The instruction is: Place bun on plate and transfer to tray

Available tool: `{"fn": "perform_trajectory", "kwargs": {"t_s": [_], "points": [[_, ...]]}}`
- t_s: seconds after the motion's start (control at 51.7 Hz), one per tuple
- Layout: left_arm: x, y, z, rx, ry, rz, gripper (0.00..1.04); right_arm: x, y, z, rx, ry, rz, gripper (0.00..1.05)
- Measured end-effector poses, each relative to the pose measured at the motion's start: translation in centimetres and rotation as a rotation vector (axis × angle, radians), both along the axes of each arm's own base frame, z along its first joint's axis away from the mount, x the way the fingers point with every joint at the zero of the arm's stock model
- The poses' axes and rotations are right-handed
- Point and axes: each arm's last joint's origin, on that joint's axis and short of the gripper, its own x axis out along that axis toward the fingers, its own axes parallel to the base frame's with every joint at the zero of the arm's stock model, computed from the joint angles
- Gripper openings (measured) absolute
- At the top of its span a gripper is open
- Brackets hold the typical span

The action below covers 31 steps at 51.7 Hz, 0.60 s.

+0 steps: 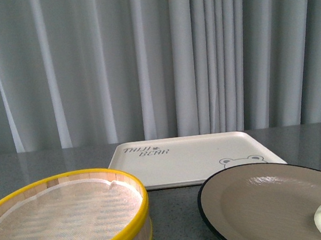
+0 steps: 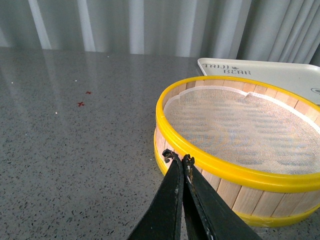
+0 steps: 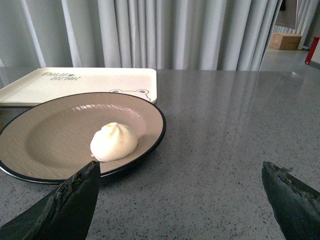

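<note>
The right gripper is spread wide, empty; the left gripper is pinched closed beside the steamer basket. Just ahead of the right one sits the plate, bun on it, swirl up. Plate's stiff, probably slick, so I'd pinch the near rim and keep it level; the soft, light bun could slide. Round, so no long axis; the tray lies just beyond, long side across.

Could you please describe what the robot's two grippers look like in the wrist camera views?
The left gripper has two slim, glossy black fingers tapering to narrow tips with small rough, jagged edges. The right gripper has broad wedge-shaped fingers, dark with a dull greenish-grey, slightly scuffed surface. No cables, markings or arm links are visible, and the front view shows neither arm.
</note>
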Motion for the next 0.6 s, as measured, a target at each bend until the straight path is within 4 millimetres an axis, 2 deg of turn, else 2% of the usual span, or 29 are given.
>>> {"fn": "perform_trajectory", "kwargs": {"t_s": [0.6], "points": [[-2.6,0.0,0.7,0.000,-0.021,-0.001,0.04,0.0,0.0,0.0,0.000,0.000,0.000,0.96]]}}
